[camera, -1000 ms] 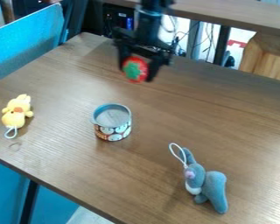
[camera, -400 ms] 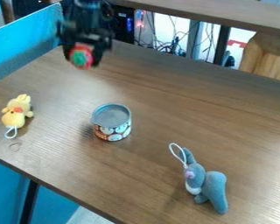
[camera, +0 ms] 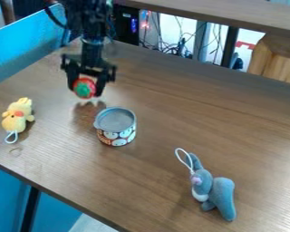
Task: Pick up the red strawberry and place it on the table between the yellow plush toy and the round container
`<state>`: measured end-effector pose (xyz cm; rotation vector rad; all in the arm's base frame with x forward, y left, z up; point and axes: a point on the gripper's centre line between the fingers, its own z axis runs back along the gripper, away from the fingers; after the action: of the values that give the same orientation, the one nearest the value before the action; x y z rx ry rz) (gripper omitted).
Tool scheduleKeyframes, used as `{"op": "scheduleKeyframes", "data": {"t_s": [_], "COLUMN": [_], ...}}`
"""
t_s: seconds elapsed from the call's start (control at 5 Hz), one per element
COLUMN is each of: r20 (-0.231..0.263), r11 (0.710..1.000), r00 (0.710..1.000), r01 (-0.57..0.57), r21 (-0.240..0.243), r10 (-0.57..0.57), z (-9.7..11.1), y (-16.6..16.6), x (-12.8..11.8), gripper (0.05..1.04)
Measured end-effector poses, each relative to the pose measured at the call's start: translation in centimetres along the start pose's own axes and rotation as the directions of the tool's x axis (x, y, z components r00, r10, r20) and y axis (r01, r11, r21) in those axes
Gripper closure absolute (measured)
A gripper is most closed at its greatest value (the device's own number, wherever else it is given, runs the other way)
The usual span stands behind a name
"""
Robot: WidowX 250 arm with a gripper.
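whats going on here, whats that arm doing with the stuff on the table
A black robot gripper holds a small red thing with a green patch between its fingers, just above the table. Close by stands a round tin with pictures around its side. A yellow plush toy lies at one side of the table, and a grey-blue plush toy with a white loop lies on the other side, nearer the camera.

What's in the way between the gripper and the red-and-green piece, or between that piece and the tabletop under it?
Nothing visible: the gripper holds the red-and-green piece between its fingers, above the tabletop. Nearest is the round tin, off to the image's lower right, seemingly not underneath.
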<state>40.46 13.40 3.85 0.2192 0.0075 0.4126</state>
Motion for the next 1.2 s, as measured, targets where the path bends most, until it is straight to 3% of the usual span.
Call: {"op": "scheduleKeyframes", "data": {"t_s": [0.2,0.4,0.6,0.8,1.0,1.2], "r20": [-0.008,-0.040,-0.112,-0.038,0.109,0.216], "r11": [1.000,1.000,0.999,0.994,0.996,0.993], "r00": [1.000,0.999,0.993,0.995,0.992,0.974], "r01": [0.003,-0.007,-0.033,-0.093,-0.048,0.089], "r21": [-0.001,-0.003,-0.031,-0.054,-0.071,-0.075], "r10": [-0.003,0.007,0.029,0.091,0.056,-0.071], "z": [-0.7,-0.7,-0.4,3.1,8.8,12.6], "y": [-0.2,-0.3,-0.7,-0.3,-1.0,-3.6], "x": [-0.2,-0.7,-1.8,-1.3,-1.4,-3.1], "gripper": [0.266,0.197,0.073,0.077,0.079,0.079]}}
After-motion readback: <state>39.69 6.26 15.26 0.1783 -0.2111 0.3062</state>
